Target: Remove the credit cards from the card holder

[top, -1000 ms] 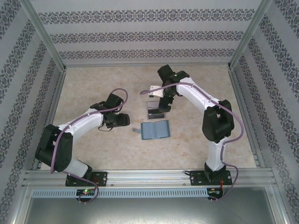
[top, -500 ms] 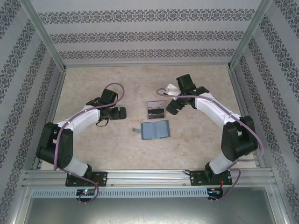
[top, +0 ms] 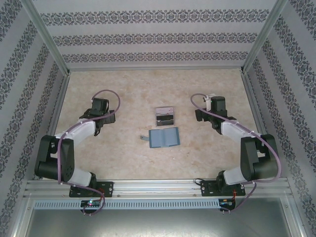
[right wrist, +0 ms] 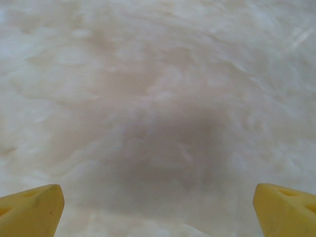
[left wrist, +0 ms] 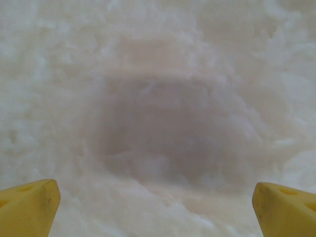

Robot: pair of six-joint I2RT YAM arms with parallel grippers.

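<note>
At the left, the left gripper (left wrist: 158, 212) hangs over bare table (top: 123, 163). Its yellow fingertips (left wrist: 27, 207) are spread to the corners of the wrist view with nothing between them. The arm is folded toward its own side, well apart from the task's things, which I read as a parked pose that keeps the middle open.

In the centre the teal card holder (top: 164, 138) lies flat, its tab pointing left. The cards (top: 165, 117) lie on the table just beyond its far edge, outside it; how many I cannot tell. That layout suggests the removal is done.

At the right, the right gripper (right wrist: 158, 212) mirrors the left: spread wide, empty, and well apart from the cards.
</note>
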